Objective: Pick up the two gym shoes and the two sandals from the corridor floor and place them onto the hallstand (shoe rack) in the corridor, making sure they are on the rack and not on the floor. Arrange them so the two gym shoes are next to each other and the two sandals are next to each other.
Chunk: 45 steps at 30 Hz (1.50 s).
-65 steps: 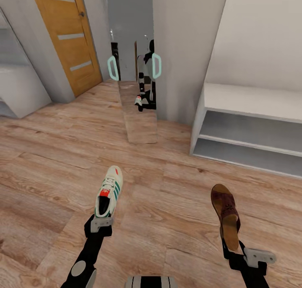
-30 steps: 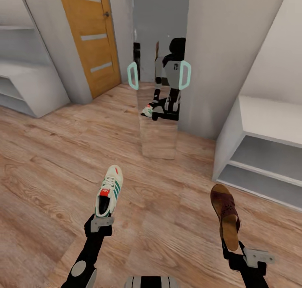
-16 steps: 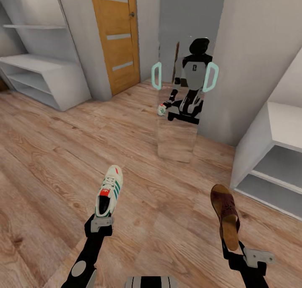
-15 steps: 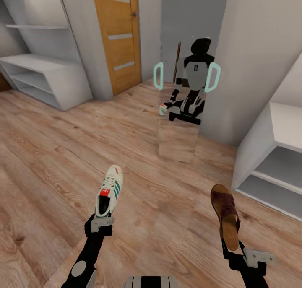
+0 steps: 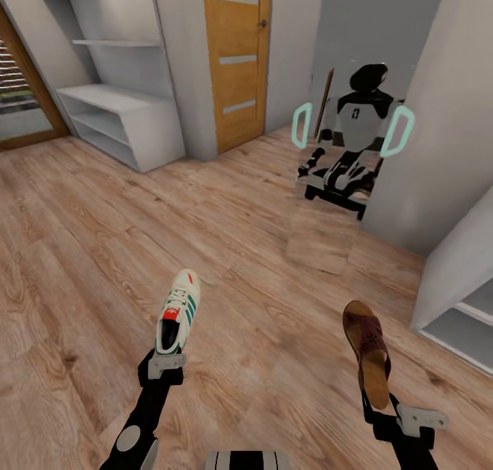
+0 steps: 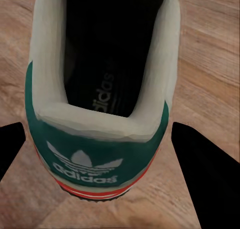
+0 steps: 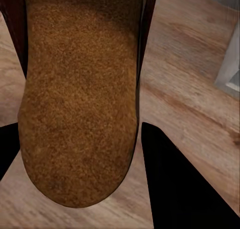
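One cream-white gym shoe (image 5: 177,312) with green stripes hangs above the corridor floor (image 5: 89,237), toe pointing away. My left gripper (image 5: 166,358) is shut on its green heel (image 6: 95,154). One maroon-brown sandal (image 5: 368,347) with a tan footbed (image 7: 80,99) is held at its heel by my shut right gripper (image 5: 376,399). The hallstand (image 5: 116,118), pale grey with two open shelf levels and floating shelves on its back panel, stands far off at the back left. The other gym shoe and the other sandal are out of view.
A wooden door (image 5: 236,53) is straight ahead. To its right a tall mirror (image 5: 349,141) shows my reflection. The corner of a second pale-grey shelf unit (image 5: 455,299) juts in at the right edge. A dark-framed doorway (image 5: 20,87) is at the far left.
The whole view has swung left: the door and mirror slid right and the left shelf unit came into sight. Both grippers and their shoes keep the same places.
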### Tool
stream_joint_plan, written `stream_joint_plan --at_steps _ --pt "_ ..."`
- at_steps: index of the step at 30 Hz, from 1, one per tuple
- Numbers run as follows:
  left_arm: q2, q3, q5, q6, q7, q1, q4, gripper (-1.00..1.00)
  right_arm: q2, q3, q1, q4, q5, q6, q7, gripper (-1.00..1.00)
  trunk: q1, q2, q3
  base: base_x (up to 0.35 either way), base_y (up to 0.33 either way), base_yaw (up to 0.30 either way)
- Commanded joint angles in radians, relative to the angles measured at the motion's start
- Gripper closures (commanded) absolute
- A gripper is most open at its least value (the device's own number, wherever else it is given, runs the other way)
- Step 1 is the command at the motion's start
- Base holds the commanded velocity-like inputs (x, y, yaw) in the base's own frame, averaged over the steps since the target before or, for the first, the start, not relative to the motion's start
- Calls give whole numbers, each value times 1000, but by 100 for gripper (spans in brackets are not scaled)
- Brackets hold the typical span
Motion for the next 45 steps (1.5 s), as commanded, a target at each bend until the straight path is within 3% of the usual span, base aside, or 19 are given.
stream_joint_plan --at_steps 1,45 --pt "0 0 -1 0 1 0 0 100 0 0 0 0 0 0 0 100 0 0 0 0 0 294" --pt "0 -1 -1 0 1 0 0 100 1 1 0 0 16 0 0 100 0 0 0 0 0 294"
